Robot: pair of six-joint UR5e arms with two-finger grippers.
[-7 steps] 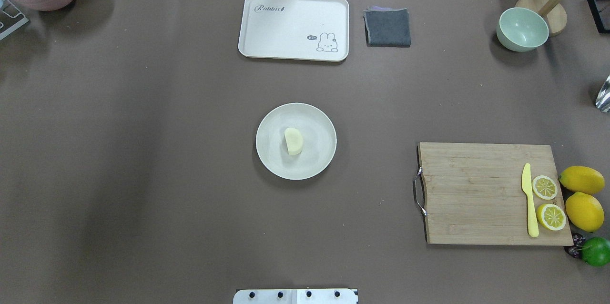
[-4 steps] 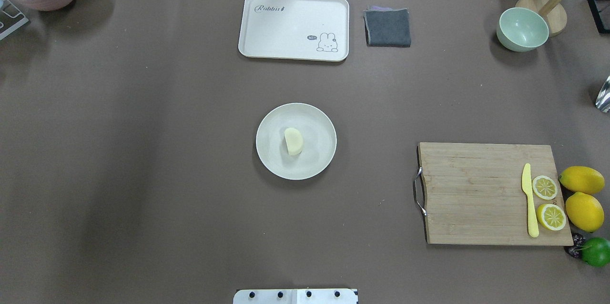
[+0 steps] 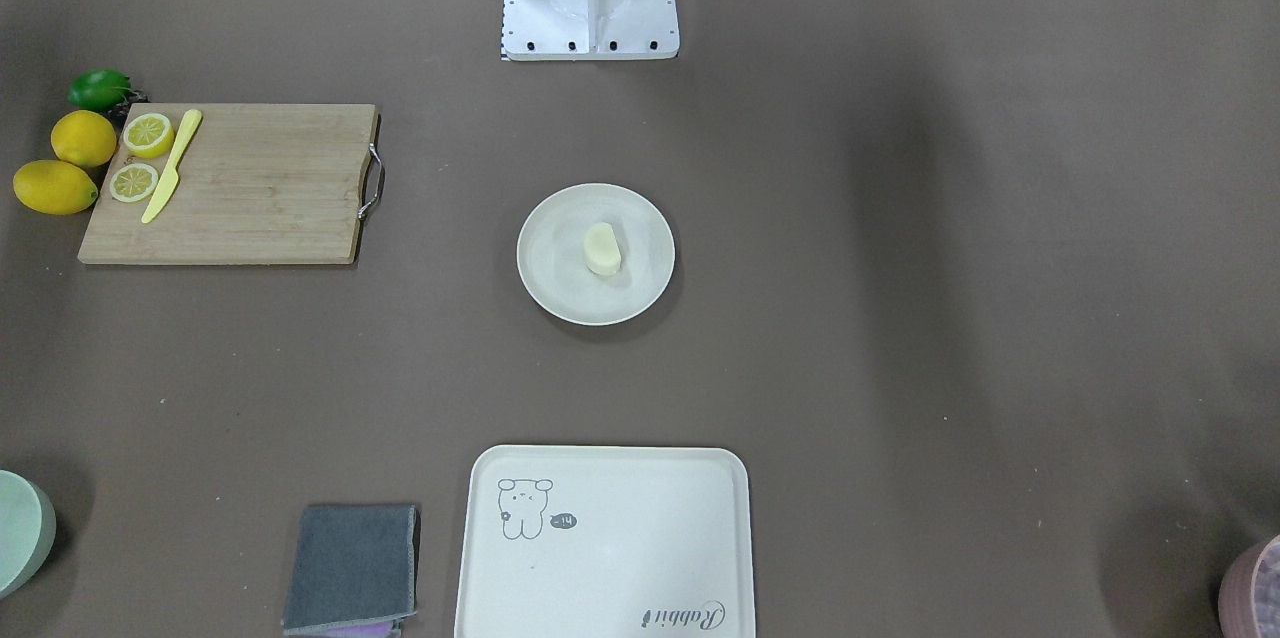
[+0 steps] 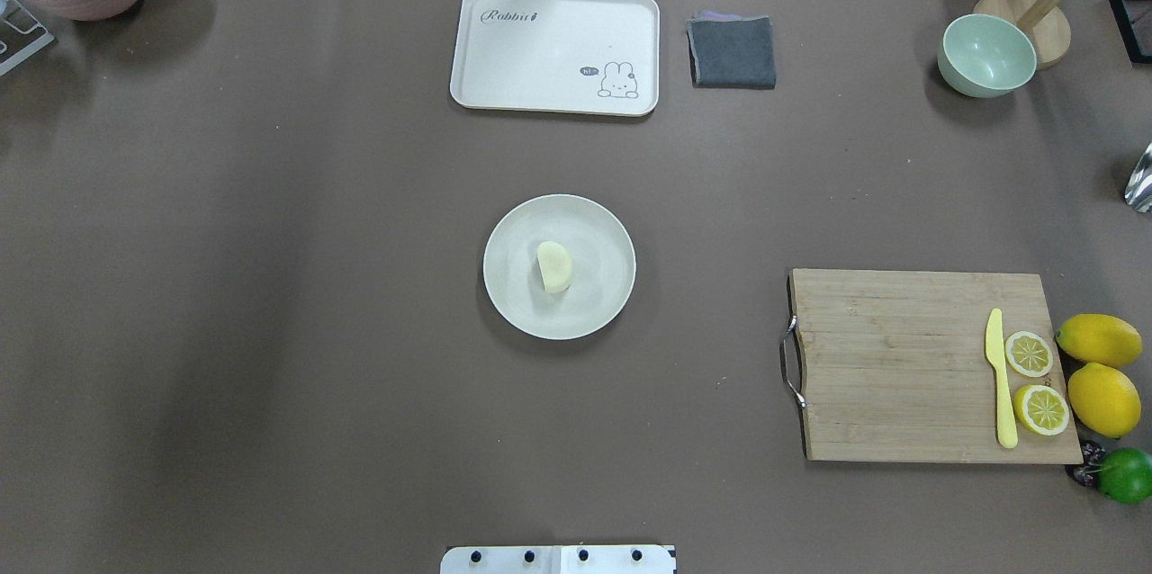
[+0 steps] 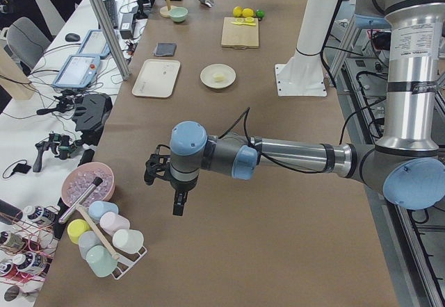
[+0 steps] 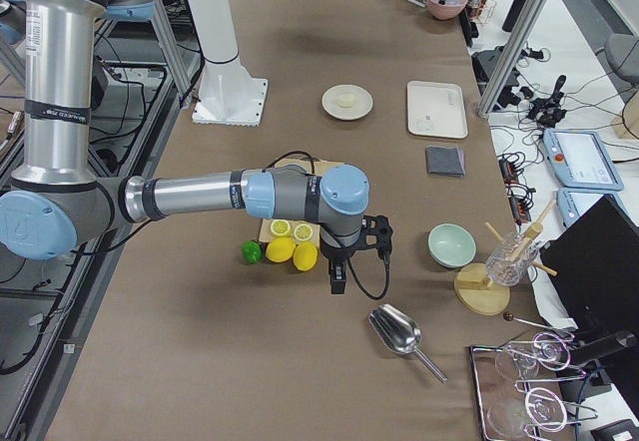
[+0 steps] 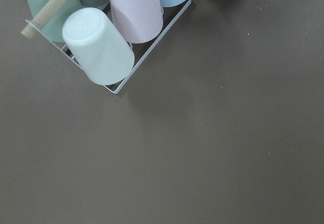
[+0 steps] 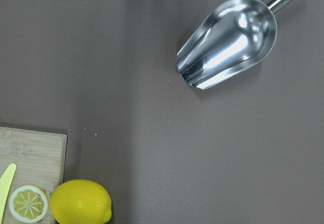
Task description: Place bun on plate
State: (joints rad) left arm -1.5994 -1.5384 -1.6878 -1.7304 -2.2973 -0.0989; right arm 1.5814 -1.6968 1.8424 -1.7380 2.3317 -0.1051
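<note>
The pale cream bun point(image 4: 554, 266) lies near the middle of the round off-white plate point(image 4: 601, 291) at the table's centre, also seen as the bun point(image 3: 602, 249) on the plate point(image 3: 548, 270) in the front-facing view. No gripper is near it. My left gripper point(image 5: 179, 206) hangs over bare table far to the left, near a cup rack. Far off on the right, my right gripper point(image 6: 336, 281) hovers beside the lemons. Both show only in the side views, so I cannot tell whether they are open or shut.
A rabbit tray point(image 4: 555, 50) and a grey cloth point(image 4: 733, 51) lie at the back. A cutting board point(image 4: 927, 365) with a yellow knife, lemon halves and whole lemons point(image 4: 1102, 399) sits at right. A green bowl point(image 4: 985, 56), metal scoop point(image 8: 228, 41) and cup rack point(image 7: 106, 36) stand at the table's ends.
</note>
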